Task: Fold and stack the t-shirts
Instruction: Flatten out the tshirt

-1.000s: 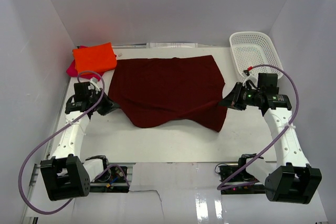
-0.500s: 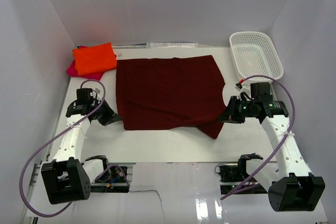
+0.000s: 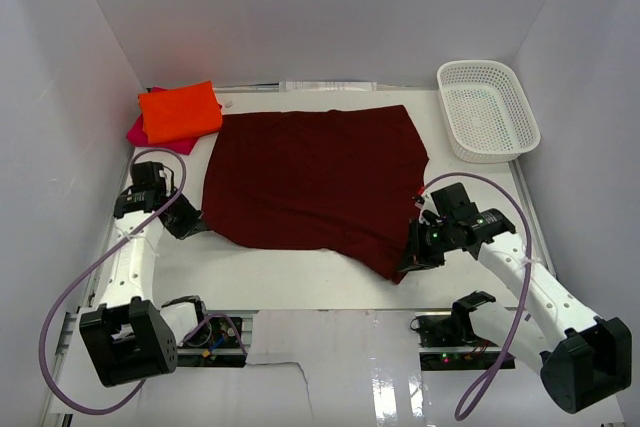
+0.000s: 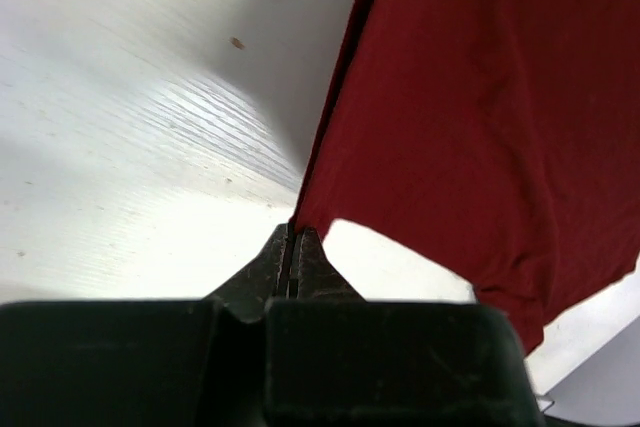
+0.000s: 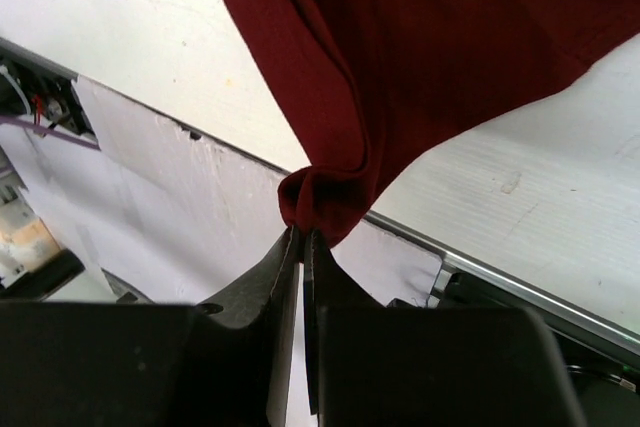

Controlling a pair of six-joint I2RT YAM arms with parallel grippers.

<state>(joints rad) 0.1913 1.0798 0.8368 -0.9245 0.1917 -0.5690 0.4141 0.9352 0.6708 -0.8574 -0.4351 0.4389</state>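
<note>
Barely a magenta t-shirt (image 3: 136, 133) edge under orange t-shirt (image 3: 180, 111) (maroon t-shirt (image 3: 315, 182) nearby).

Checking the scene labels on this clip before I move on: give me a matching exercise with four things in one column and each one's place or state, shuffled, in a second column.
Things
1. maroon t-shirt
2. orange t-shirt
3. pink t-shirt
4. white basket

Places or states
A. folded, lying on top of another shirt at the far left
B. alone at the far right
C. spread out in the middle, near corners pinched by the left gripper and the right gripper
D. mostly covered, only its edges showing

Pairs: 1-C, 2-A, 3-D, 4-B
</note>
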